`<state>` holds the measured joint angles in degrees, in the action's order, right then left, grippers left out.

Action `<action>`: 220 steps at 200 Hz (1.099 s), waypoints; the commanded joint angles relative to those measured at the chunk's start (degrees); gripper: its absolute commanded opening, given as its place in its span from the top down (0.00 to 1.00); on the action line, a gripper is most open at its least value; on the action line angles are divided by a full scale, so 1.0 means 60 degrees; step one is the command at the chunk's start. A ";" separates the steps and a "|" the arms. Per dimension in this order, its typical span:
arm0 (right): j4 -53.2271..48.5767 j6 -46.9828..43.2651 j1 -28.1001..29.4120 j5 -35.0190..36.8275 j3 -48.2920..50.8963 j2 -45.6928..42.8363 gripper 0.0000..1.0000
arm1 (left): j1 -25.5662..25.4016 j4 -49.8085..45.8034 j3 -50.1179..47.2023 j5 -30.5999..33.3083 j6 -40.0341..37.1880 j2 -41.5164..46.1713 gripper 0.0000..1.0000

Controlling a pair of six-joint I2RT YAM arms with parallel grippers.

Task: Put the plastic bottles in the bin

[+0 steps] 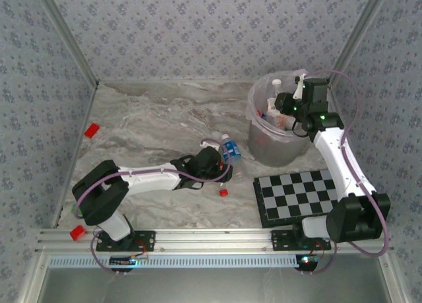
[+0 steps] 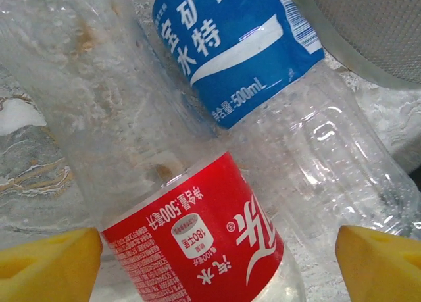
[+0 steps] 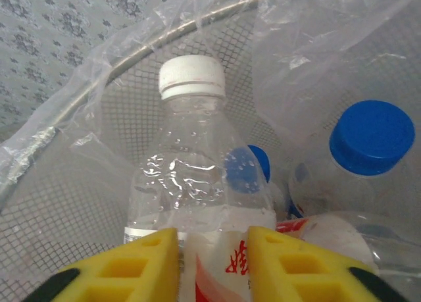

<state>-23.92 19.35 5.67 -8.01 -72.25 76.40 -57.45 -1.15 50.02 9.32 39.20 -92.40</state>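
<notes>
Red-label bottle (image 2: 197, 249): clear, blue-label bottle (image 2: 237, 45) at 1 o'clock.
My left gripper (image 2: 218, 239): wide open, empty.
My right gripper (image 3: 212, 249): grip unclear.

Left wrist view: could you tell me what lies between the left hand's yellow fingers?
The left wrist view shows a red-labelled bottle between the fingers, with a blue-labelled bottle lying beyond it.

Bag-lined grey-white bin (image 1: 275, 148) stands at the table's two o'clock. Inside it are a white-capped bottle (image 3: 194, 177) and, at its three o'clock, a blue-capped bottle (image 3: 371, 151). At the bin's eight o'clock, a blue-label bottle (image 1: 230, 149) and a red-label bottle (image 2: 197, 243) lie touching.
</notes>
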 commanded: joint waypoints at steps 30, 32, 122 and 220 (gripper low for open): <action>-0.3086 -0.0183 -0.0215 -0.0557 -0.1661 -0.0779 0.43 | -0.0049 -0.0419 0.0292 0.0453 0.0456 -0.0431 0.18; -0.3117 -0.0191 -0.0243 -0.0592 -0.1711 -0.0820 0.42 | -0.0049 -0.0404 0.0277 0.0479 0.0473 -0.0434 0.19; -0.2906 -0.0305 -0.0778 -0.2386 -0.1420 -0.2558 0.38 | -0.0005 -0.0539 0.0468 0.0827 0.0318 -0.0216 0.46; -0.1128 0.0331 0.1547 -0.3486 0.1241 -0.3781 0.39 | 0.1017 0.0493 -0.1833 0.0486 -0.0499 0.4021 0.58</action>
<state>-36.23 19.29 10.11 -29.61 -67.24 56.51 -52.45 -2.02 42.28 13.96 39.03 -74.76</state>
